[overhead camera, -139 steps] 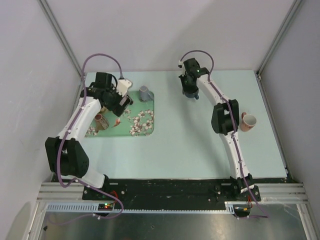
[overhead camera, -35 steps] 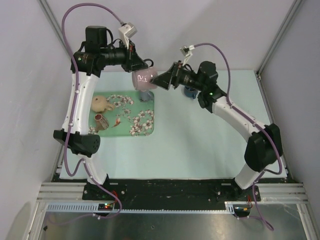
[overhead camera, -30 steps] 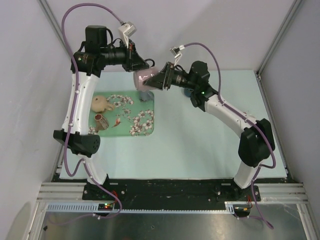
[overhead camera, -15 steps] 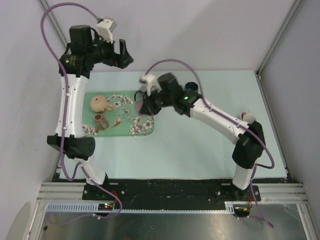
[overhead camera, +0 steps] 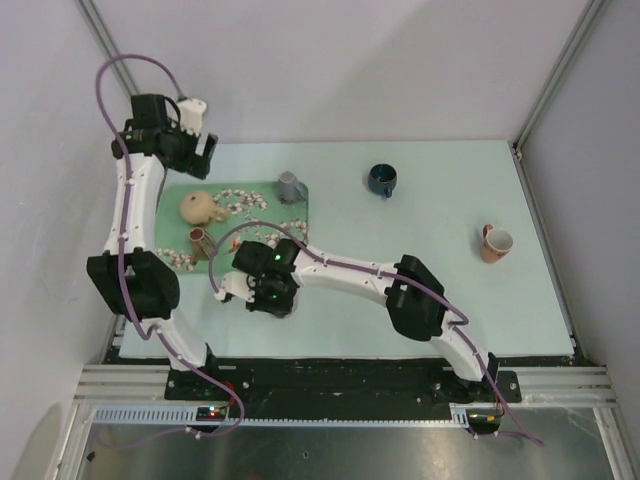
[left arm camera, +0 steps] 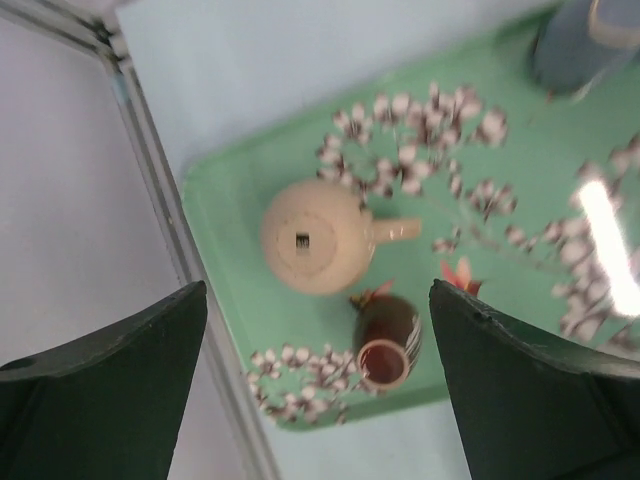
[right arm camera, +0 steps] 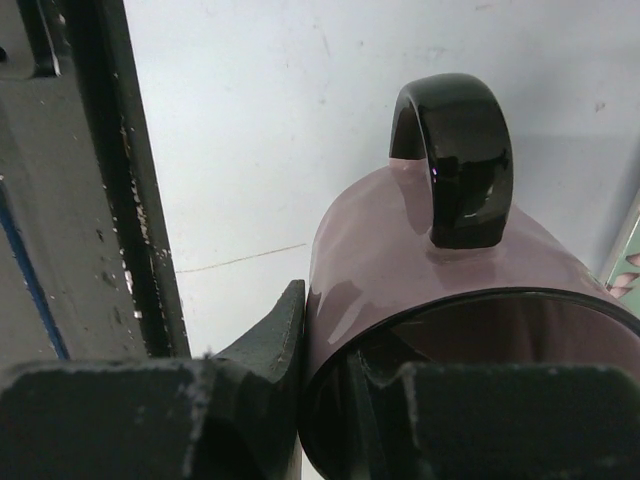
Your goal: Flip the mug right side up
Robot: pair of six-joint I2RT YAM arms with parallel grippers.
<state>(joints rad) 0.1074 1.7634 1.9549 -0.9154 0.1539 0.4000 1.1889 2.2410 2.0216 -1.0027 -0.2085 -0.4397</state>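
Observation:
The mug [right arm camera: 400,270] is mauve with a black handle [right arm camera: 455,165] and a mauve inside. My right gripper [right arm camera: 322,375] is shut on its rim, one finger outside the wall and one inside, with the mouth facing the wrist camera. In the top view the right gripper [overhead camera: 263,291] is low over the table just in front of the tray, and it hides the mug. My left gripper [overhead camera: 197,150] is open and empty, raised above the tray's far left corner. The left wrist view shows its fingers [left arm camera: 100,375] wide apart.
The green flowered tray [overhead camera: 303,205] holds a cream teapot [overhead camera: 199,207], a brown cup [overhead camera: 198,239] on its side and a grey mug [overhead camera: 291,186]. A dark blue mug [overhead camera: 381,180] and an orange-and-white mug [overhead camera: 493,243] stand to the right. The black front rail [right arm camera: 130,200] is close to the held mug.
My right gripper took the mug over from my left gripper in mid-air, then carried it down and nearer, in front of the tray. My left gripper let go and drew back to the far left.

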